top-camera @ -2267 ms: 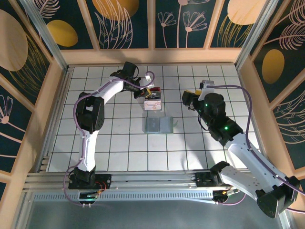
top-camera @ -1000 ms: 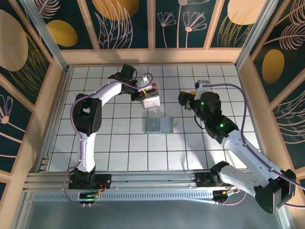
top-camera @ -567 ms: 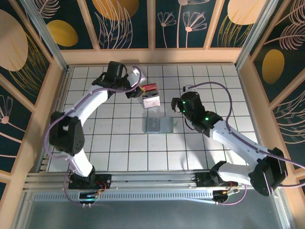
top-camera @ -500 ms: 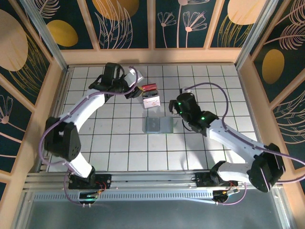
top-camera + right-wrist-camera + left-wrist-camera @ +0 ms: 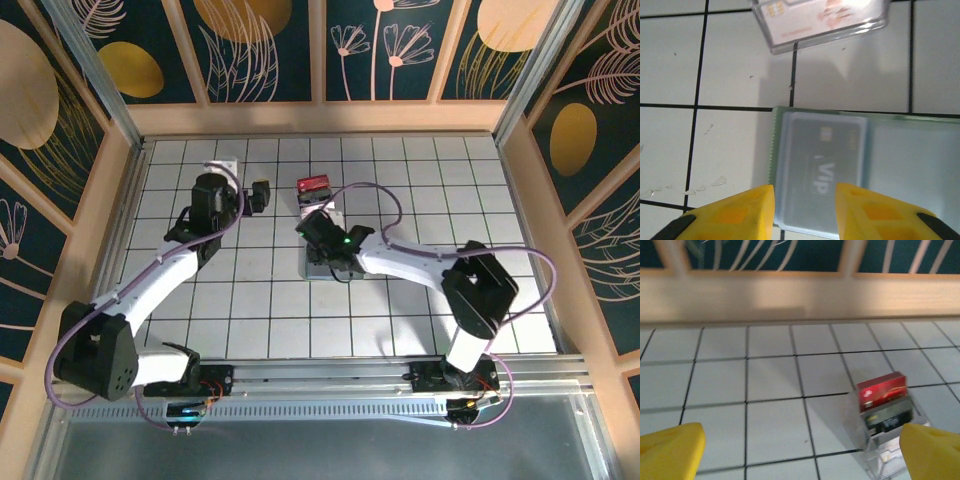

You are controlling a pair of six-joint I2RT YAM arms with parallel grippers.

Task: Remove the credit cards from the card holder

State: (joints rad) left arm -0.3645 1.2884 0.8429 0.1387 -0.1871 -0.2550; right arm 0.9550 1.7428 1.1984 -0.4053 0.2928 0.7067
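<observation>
Overhead, the left arm bends toward the far left, left gripper spread wide, apart from the box. The right arm reaches leftward, right gripper over the holder, which lies flat, long axis left-right. Left wrist: fingers far apart, box ahead. Right wrist: fingers partly apart, gripping nothing, at the holder's near edge; VIP card in its left pocket; box beyond.

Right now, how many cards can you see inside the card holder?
1: a grey VIP card in the left pocket of the open card holder in the right wrist view. Others may be hidden beneath it.
</observation>
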